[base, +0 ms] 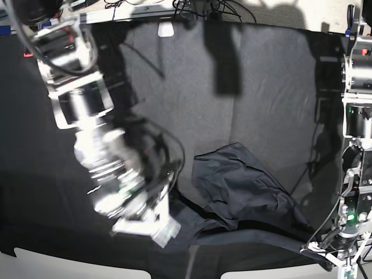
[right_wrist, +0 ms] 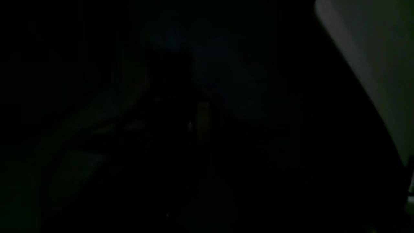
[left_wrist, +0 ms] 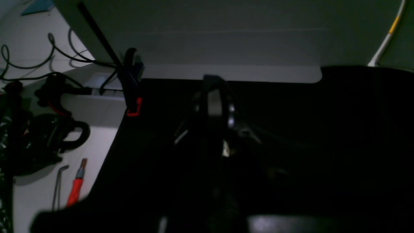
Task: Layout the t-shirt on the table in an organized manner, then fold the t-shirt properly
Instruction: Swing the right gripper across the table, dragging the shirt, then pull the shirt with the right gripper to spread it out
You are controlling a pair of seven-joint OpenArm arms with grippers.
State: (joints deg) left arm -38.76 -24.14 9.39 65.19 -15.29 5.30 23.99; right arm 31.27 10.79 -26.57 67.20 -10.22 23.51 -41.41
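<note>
T-shirt (base: 244,189) crumpled at lower centre-right of base view, on black-clothed table (base: 273,75), near its bottom edge. Soft, light, limp; likely drags and folds over itself, so best pinched at a hem or sleeve edge. Right gripper (base: 160,224) at lower left, near the fabric; left gripper (left_wrist: 213,103) holding its right corner; jaws of both closed, nothing visibly held in the right. Open cloth above for spreading.

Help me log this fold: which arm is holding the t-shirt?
The left arm, on the base view's right, holds the t-shirt; the right arm is near it.
</note>
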